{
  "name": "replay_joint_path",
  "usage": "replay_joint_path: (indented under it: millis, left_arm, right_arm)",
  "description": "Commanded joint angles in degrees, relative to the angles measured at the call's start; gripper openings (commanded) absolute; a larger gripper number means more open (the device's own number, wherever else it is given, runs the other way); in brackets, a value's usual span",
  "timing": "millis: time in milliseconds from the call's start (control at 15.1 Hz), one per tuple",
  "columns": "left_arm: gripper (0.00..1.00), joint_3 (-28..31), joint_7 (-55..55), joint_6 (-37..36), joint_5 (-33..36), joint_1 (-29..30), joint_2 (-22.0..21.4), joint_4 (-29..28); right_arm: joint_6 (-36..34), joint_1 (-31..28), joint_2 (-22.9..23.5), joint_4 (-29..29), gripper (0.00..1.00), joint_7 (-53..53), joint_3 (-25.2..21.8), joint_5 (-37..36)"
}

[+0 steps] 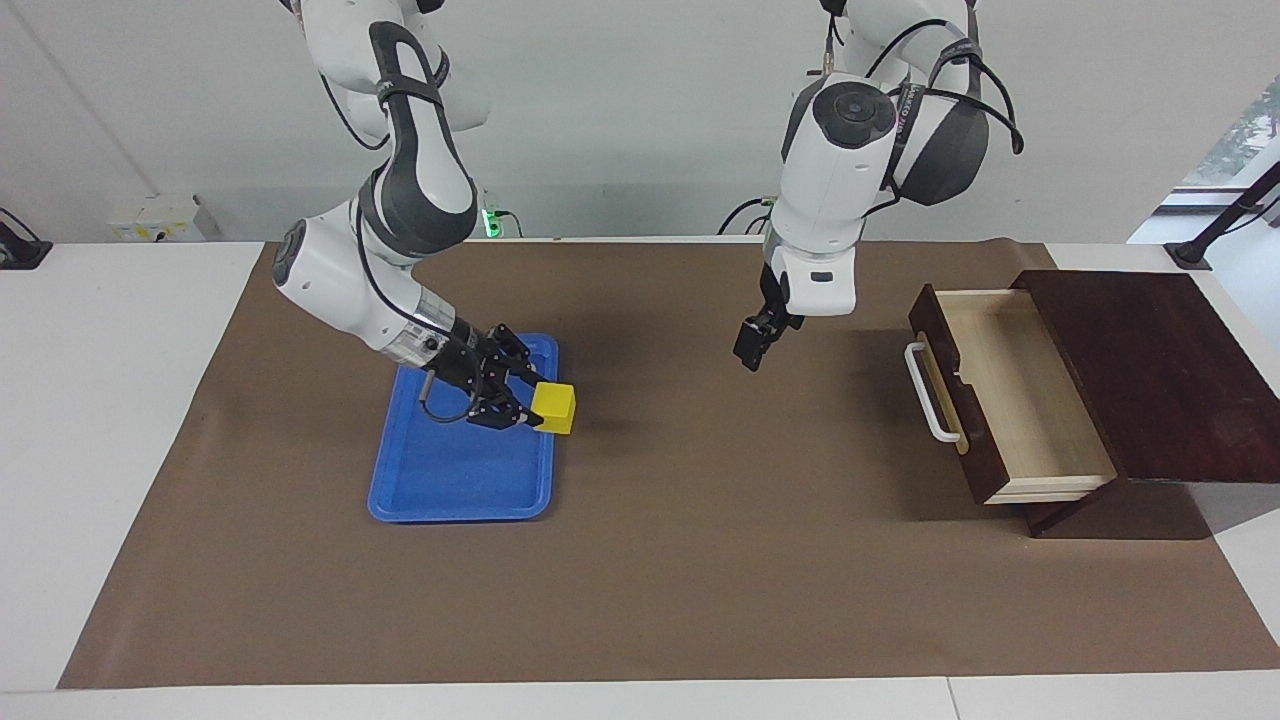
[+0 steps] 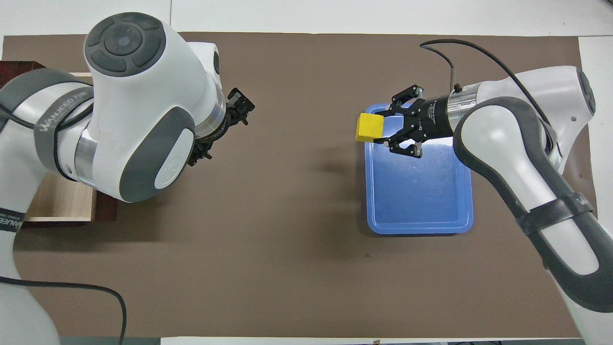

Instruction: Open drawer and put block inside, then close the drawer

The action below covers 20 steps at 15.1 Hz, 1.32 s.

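Observation:
My right gripper (image 1: 533, 406) is shut on the small yellow block (image 1: 553, 408) and holds it just over the rim of the blue tray (image 1: 450, 480), on the tray's side toward the drawer. In the overhead view the block (image 2: 368, 128) sits between the right gripper's (image 2: 381, 127) fingertips. The dark wooden drawer (image 1: 1020, 390) stands pulled out of its cabinet (image 1: 1150, 370) at the left arm's end of the table. Its pale inside holds nothing and its white handle (image 1: 925, 392) faces the tray. My left gripper (image 1: 757, 347) hangs over the brown mat between tray and drawer.
A brown mat (image 1: 700, 560) covers the table. The blue tray (image 2: 416, 191) lies flat toward the right arm's end. In the overhead view the left arm hides most of the drawer (image 2: 60, 203) and cabinet (image 2: 19, 67).

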Motion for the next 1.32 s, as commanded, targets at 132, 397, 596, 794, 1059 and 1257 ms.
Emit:
replay_joint_path:
  millis: [132, 397, 596, 794, 1059, 1257]
  left_arm:
    - [1.00, 0.90, 4.09, -0.09, -0.88, -0.68, 0.84, 1.54]
    - [1.00, 0.99, -18.80, 1.57, -3.43, -0.59, 1.10, 1.63]
    - [1.00, 1.08, -32.78, 3.42, -2.83, -0.68, 1.10, 1.54]
    - [1.00, 1.08, -43.87, 3.43, 0.33, -1.38, 1.28, 1.54]
    - [1.00, 0.99, -47.68, 2.99, 1.39, -2.44, 1.45, 1.37]
    - [1.00, 0.99, -48.91, 3.34, 1.39, -3.23, 1.37, 0.14]
  right_arm:
    - [-1.22, -1.33, -1.48, -1.18, 0.00, -2.04, 0.52, 0.22]
    - [-1.21, -0.80, -1.48, -1.09, 0.00, -2.04, 0.52, 0.22]
    - [-1.04, -0.63, -1.48, -0.92, 0.00, -1.78, 0.61, 0.22]
    - [0.10, 2.95, -1.30, -0.13, 0.00, 1.72, 1.23, 0.66]
    - [5.54, 11.49, -1.12, -0.04, 0.00, 5.86, 1.23, 1.01]
    - [6.78, 15.53, -1.12, -0.04, 0.00, 7.01, 1.23, 3.11]
